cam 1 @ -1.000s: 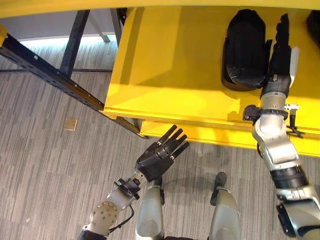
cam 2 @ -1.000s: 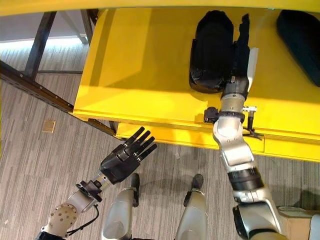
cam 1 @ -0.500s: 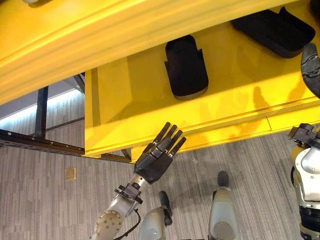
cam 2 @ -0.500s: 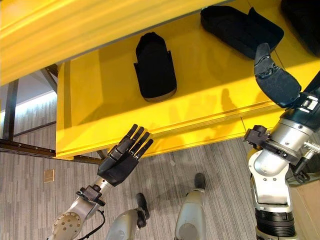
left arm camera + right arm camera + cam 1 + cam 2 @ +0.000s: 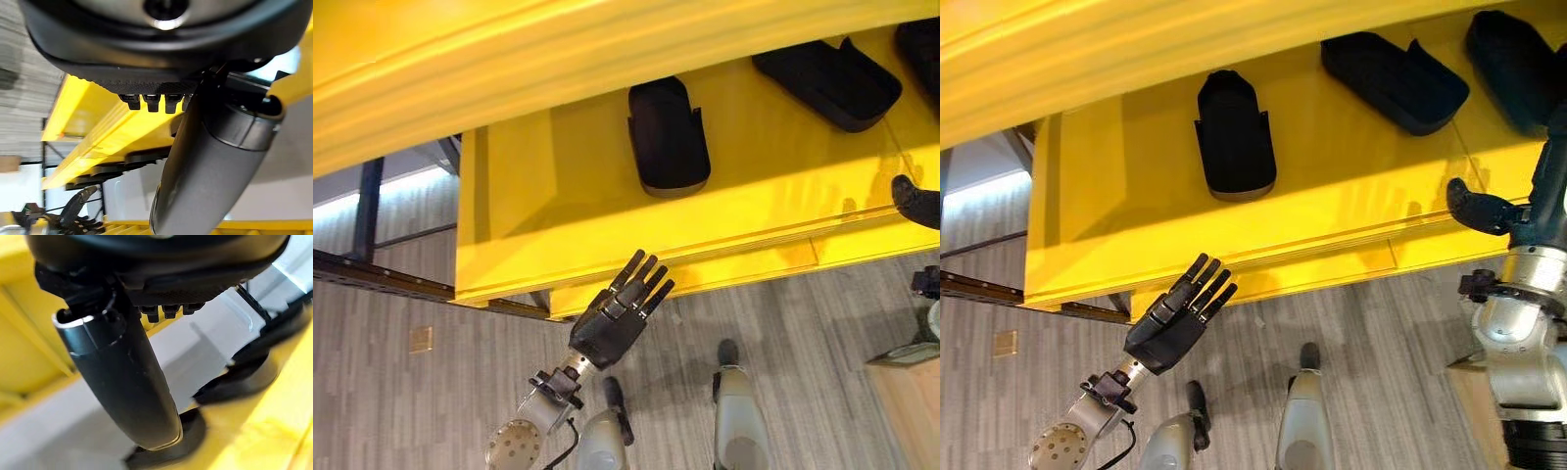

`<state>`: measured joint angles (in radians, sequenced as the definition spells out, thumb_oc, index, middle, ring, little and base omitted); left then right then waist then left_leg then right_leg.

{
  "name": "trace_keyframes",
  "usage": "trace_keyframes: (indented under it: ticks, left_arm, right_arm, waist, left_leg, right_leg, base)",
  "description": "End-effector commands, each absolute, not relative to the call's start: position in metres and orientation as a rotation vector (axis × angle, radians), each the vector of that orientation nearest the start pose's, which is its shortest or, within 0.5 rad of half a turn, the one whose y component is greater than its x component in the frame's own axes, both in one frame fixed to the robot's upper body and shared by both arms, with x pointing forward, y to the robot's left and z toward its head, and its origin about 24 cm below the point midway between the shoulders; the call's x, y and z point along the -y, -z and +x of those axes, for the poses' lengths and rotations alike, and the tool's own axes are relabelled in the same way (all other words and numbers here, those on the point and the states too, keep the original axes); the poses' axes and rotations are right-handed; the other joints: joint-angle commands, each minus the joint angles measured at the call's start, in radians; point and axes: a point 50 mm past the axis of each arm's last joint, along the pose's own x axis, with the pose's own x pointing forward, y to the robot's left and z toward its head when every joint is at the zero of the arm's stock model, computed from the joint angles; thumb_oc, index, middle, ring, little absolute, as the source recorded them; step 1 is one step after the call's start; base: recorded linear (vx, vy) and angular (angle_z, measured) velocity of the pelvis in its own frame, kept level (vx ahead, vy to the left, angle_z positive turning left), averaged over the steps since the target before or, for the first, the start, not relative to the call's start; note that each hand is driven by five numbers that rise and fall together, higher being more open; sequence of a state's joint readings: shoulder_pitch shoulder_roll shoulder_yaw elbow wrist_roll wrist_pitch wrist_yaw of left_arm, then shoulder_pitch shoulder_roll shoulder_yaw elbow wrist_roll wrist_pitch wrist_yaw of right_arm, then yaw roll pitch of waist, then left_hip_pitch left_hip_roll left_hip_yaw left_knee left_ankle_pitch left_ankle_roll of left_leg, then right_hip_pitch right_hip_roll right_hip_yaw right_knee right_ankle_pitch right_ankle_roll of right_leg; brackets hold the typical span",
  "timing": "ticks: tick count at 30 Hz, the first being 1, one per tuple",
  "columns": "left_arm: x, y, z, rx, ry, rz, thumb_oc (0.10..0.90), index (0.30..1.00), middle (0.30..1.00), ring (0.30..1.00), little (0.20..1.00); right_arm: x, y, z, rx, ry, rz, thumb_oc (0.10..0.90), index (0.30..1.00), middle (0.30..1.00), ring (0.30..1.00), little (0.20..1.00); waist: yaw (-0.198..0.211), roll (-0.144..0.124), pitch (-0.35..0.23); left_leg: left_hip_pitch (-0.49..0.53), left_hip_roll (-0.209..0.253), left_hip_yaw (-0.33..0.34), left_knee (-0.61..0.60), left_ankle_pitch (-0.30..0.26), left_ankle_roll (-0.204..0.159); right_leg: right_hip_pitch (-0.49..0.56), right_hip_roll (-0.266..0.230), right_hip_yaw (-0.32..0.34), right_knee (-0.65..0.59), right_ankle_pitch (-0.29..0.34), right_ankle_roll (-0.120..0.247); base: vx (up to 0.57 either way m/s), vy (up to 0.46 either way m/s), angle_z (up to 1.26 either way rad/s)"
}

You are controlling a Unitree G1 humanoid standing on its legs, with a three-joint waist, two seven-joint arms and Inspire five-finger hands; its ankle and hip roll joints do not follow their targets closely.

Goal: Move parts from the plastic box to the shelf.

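Three black parts lie on the yellow shelf point(image 5: 1136, 186): one point(image 5: 1232, 137) mid-shelf, two point(image 5: 1396, 69) toward the right. Left hand point(image 5: 1170, 323) hangs below the shelf edge, fingers straight, empty. Right hand point(image 5: 1484, 211) is at the shelf's right edge, fingers straight, holding nothing; placing looks done.

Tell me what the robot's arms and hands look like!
The arms are shiny silver-grey metal tubes, rounded at the joints, with black clamps at the wrists. The left hand is dark, almost black, with a blocky palm and long jointed fingers. The right hand is just as dark. Up close, each thumb looks like a smooth, rounded black tube.
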<state>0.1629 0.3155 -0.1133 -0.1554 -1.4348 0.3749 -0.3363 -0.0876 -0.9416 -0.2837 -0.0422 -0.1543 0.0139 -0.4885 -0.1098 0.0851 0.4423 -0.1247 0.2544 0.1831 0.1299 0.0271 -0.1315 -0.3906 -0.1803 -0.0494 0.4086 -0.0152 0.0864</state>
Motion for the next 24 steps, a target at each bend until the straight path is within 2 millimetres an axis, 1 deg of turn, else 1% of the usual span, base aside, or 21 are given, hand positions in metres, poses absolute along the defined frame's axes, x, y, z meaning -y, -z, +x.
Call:
trace_keyframes:
  ticks: [1,3,4,5,6,7,8,9,10,11,13,14,15,16,17,18,19,20,21,22,24]
  left_arm:
    - [-0.141,-0.078,0.206,-0.098,0.780,-1.121,0.900,1.000,1.000,1.000,1.000]
    - [-0.144,-0.077,0.206,-0.085,0.760,-1.126,0.900,1.000,1.000,1.000,1.000]
    - [-0.144,-0.076,0.206,-0.079,0.751,-1.142,0.900,1.000,1.000,1.000,1.000]
    - [-0.144,-0.077,0.207,-0.078,0.748,-1.157,0.900,1.000,1.000,1.000,1.000]
    - [-0.142,-0.076,0.209,-0.079,0.748,-1.163,0.900,1.000,1.000,1.000,1.000]
    - [-0.137,-0.075,0.215,-0.092,0.748,-1.184,0.900,1.000,1.000,1.000,1.000]
    - [-0.136,-0.075,0.217,-0.094,0.744,-1.191,0.900,1.000,1.000,1.000,1.000]
    - [-0.135,-0.074,0.218,-0.093,0.734,-1.200,0.900,1.000,1.000,1.000,1.000]
    - [-0.135,-0.074,0.218,-0.092,0.731,-1.202,0.900,1.000,1.000,1.000,1.000]
    - [-0.135,-0.074,0.219,-0.084,0.718,-1.209,0.900,1.000,1.000,1.000,1.000]
    - [-0.135,-0.077,0.219,-0.071,0.700,-1.215,0.900,1.000,1.000,1.000,1.000]
    - [-0.135,-0.078,0.219,-0.072,0.699,-1.215,0.900,1.000,1.000,1.000,1.000]
    - [-0.136,-0.080,0.219,-0.066,0.689,-1.216,0.900,1.000,1.000,1.000,1.000]
    - [-0.137,-0.082,0.219,-0.069,0.683,-1.216,0.900,1.000,1.000,1.000,1.000]
    - [-0.138,-0.083,0.219,-0.067,0.682,-1.218,0.900,1.000,1.000,1.000,1.000]
    - [-0.136,-0.085,0.218,-0.075,0.660,-1.225,0.900,1.000,1.000,1.000,1.000]
    - [-0.136,-0.085,0.217,-0.080,0.648,-1.226,0.900,1.000,1.000,1.000,1.000]
    - [-0.137,-0.084,0.217,-0.080,0.639,-1.226,0.900,1.000,1.000,1.000,1.000]
    - [-0.138,-0.082,0.217,-0.081,0.622,-1.230,0.900,1.000,1.000,1.000,1.000]
    - [-0.138,-0.082,0.217,-0.080,0.617,-1.233,0.900,1.000,1.000,1.000,1.000]
    - [-0.142,-0.081,0.216,-0.072,0.605,-1.228,0.900,1.000,1.000,1.000,1.000]
  right_arm:
    - [0.334,-0.284,0.231,0.752,0.793,-0.927,0.900,1.000,1.000,1.000,1.000]
    - [0.329,-0.286,0.236,0.750,0.733,-0.907,0.900,1.000,1.000,1.000,1.000]
    - [0.324,-0.284,0.238,0.747,0.689,-0.887,0.900,1.000,1.000,1.000,1.000]
    - [0.319,-0.283,0.239,0.752,0.652,-0.880,0.900,1.000,1.000,1.000,1.000]
    - [0.314,-0.282,0.238,0.756,0.634,-0.901,0.900,1.000,1.000,1.000,1.000]
    - [0.306,-0.278,0.238,0.734,0.590,-0.887,0.900,1.000,1.000,1.000,1.000]
    - [0.305,-0.275,0.239,0.723,0.570,-0.878,0.900,1.000,1.000,1.000,1.000]
    - [0.301,-0.269,0.242,0.713,0.542,-0.875,0.900,1.000,1.000,1.000,1.000]
    - [0.299,-0.267,0.243,0.711,0.536,-0.876,0.900,1.000,1.000,1.000,1.000]
    - [0.296,-0.259,0.246,0.692,0.506,-0.868,0.900,1.000,1.000,1.000,1.000]
    - [0.289,-0.245,0.248,0.659,0.472,-0.847,0.900,1.000,1.000,1.000,1.000]
    - [0.288,-0.243,0.248,0.656,0.470,-0.847,0.900,1.000,1.000,1.000,1.000]
    - [0.283,-0.232,0.250,0.637,0.458,-0.824,0.900,1.000,1.000,1.000,1.000]
    - [0.280,-0.226,0.252,0.619,0.450,-0.802,0.900,1.000,1.000,1.000,1.000]
    - [0.279,-0.225,0.252,0.615,0.448,-0.800,0.900,1.000,1.000,1.000,1.000]
    - [0.271,-0.211,0.255,0.591,0.434,-0.771,0.900,1.000,1.000,1.000,1.000]
    - [0.268,-0.205,0.256,0.572,0.420,-0.749,0.900,1.000,1.000,1.000,1.000]
    - [0.266,-0.203,0.257,0.562,0.414,-0.739,0.900,1.000,1.000,1.000,1.000]
    - [0.263,-0.198,0.258,0.550,0.402,-0.728,0.900,1.000,1.000,1.000,1.000]
    - [0.262,-0.196,0.258,0.543,0.397,-0.723,0.900,1.000,1.000,1.000,1.000]
    - [0.260,-0.185,0.256,0.510,0.380,-0.682,0.900,1.000,1.000,1.000,1.000]
  waist:
    - [-0.001,-0.048,-0.055]
    - [-0.005,-0.051,-0.061]
    - [-0.007,-0.051,-0.068]
    - [-0.008,-0.048,-0.076]
    - [-0.015,-0.045,-0.079]
    - [-0.045,-0.039,-0.080]
    - [-0.050,-0.036,-0.082]
    - [-0.051,-0.032,-0.086]
    - [-0.052,-0.032,-0.087]
    - [-0.051,-0.029,-0.091]
    - [-0.051,-0.025,-0.097]
    - [-0.051,-0.026,-0.099]
    - [-0.046,-0.033,-0.109]
    - [-0.044,-0.039,-0.117]
    - [-0.043,-0.041,-0.119]
    - [-0.020,-0.043,-0.136]
    - [-0.009,-0.047,-0.144]
    - [-0.001,-0.050,-0.153]
    - [0.008,-0.057,-0.160]
    - [0.011,-0.060,-0.165]
    - [0.026,-0.075,-0.182]
  left_leg:
    - [0.035,0.031,-0.004,-0.009,-0.021,0.011]
    - [0.066,0.058,-0.003,-0.042,0.001,-0.003]
    - [0.084,0.073,-0.006,-0.070,0.023,-0.010]
    - [0.086,0.090,-0.002,-0.087,0.063,-0.018]
    - [0.084,0.106,0.017,-0.091,0.111,-0.026]
    - [0.072,0.099,0.062,-0.050,0.123,-0.019]
    - [0.072,0.082,0.071,-0.041,0.101,-0.013]
    - [0.070,0.047,0.080,-0.025,0.064,-0.002]
    - [0.069,0.039,0.082,-0.019,0.055,0.001]
    - [0.062,-0.010,0.093,0.010,0.027,0.016]
    - [0.056,-0.078,0.112,0.040,-0.004,0.041]
    - [0.057,-0.092,0.116,0.040,-0.015,0.048]
    - [0.063,-0.139,0.127,0.037,-0.052,0.075]
    - [0.072,-0.177,0.138,0.030,-0.084,0.097]
    - [0.075,-0.185,0.140,0.028,-0.090,0.102]
    - [0.085,-0.265,0.108,-0.013,-0.100,0.142]
    - [0.093,-0.275,0.086,-0.042,-0.092,0.149]
    - [0.096,-0.274,0.077,-0.065,-0.082,0.150]
    - [0.101,-0.284,0.057,-0.073,-0.082,0.156]
    - [0.103,-0.287,0.052,-0.078,-0.082,0.158]
    - [0.116,-0.293,0.046,-0.110,-0.077,0.166]
  right_leg:
    - [0.101,-0.012,0.018,0.020,-0.119,0.012]
    - [0.107,-0.004,0.010,0.044,-0.143,0.001]
    - [0.113,0.003,0.006,0.052,-0.152,-0.008]
    - [0.114,0.012,0.001,0.049,-0.149,-0.015]
    - [0.120,0.019,-0.009,0.049,-0.155,-0.026]
    - [0.139,0.030,-0.032,0.047,-0.173,-0.055]
    - [0.142,0.033,-0.036,0.042,-0.172,-0.058]
    - [0.148,0.038,-0.040,0.026,-0.165,-0.060]
    - [0.151,0.039,-0.041,0.020,-0.163,-0.060]
    - [0.173,0.054,-0.046,-0.029,-0.141,-0.062]
    - [0.209,0.079,-0.048,-0.113,-0.101,-0.058]
    - [0.214,0.082,-0.047,-0.126,-0.094,-0.056]
    - [0.231,0.091,-0.043,-0.168,-0.063,-0.047]
    - [0.243,0.095,-0.043,-0.196,-0.044,-0.038]
    - [0.245,0.095,-0.043,-0.201,-0.039,-0.036]
    - [0.251,0.123,-0.033,-0.221,-0.013,-0.019]
    - [0.251,0.135,-0.028,-0.219,-0.014,-0.016]
    - [0.250,0.143,-0.026,-0.225,-0.010,-0.017]
    - [0.254,0.152,-0.016,-0.228,-0.009,-0.016]
    - [0.256,0.155,-0.014,-0.231,-0.009,-0.016]
    - [0.270,0.169,-0.010,-0.240,-0.012,-0.015]
  base:
    - [-0.11,-0.200,-0.03]
    - [-0.04,-0.184,0.01]
    - [-0.01,-0.170,0.01]
    - [-0.03,-0.164,-0.02]
    - [-0.08,-0.218,-0.05]
    - [-0.08,-0.190,0.12]
    - [-0.06,-0.168,0.41]
    - [0.00,-0.056,0.72]
    - [0.01,-0.089,0.62]
    - [0.02,-0.098,0.37]
    - [0.04,-0.102,0.12]
    - [0.08,-0.090,0.10]
    - [0.10,-0.084,0.04]
    - [0.10,-0.068,0.08]
    - [0.16,-0.038,0.03]
    - [0.18,-0.002,0.05]
    - [0.20,0.013,-0.02]
    - [0.15,0.044,-0.09]
    - [0.12,0.034,-0.20]
    - [0.15,0.037,-0.28]
    - [0.15,0.038,-0.12]
